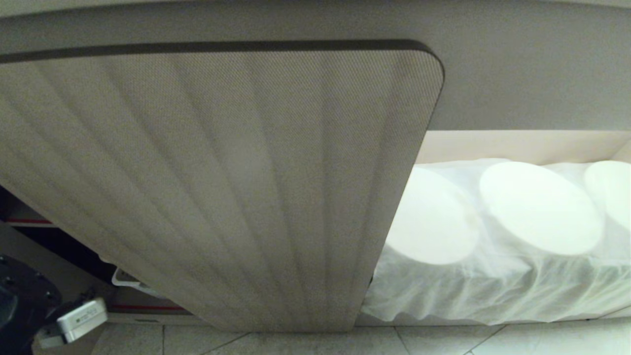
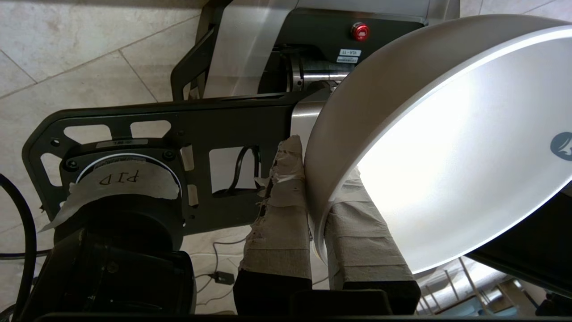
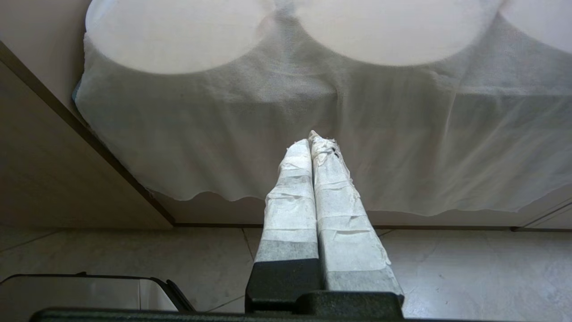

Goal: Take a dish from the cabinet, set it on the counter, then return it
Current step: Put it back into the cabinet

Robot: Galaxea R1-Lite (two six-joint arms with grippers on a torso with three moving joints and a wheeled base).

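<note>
Dish (image 2: 447, 147) rim pinching tight in left gripper (image 2: 318, 210), staying level, clearing cabinet (image 1: 222, 172) door; right gripper (image 3: 313, 147) pressed together.

A fluted beige cabinet door (image 1: 222, 187) stood open, filling most of the view. Beside it, a white cloth (image 1: 493, 286) lay draped over round white shapes (image 1: 540, 207) on a shelf. Tiled floor (image 1: 443, 342) showed below.

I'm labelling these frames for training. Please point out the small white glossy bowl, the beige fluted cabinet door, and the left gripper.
small white glossy bowl (image 2: 447, 170), left wrist view, inner wall.
beige fluted cabinet door (image 1: 222, 187), head view, door face.
left gripper (image 2: 315, 179), left wrist view, between fingertips.
</note>
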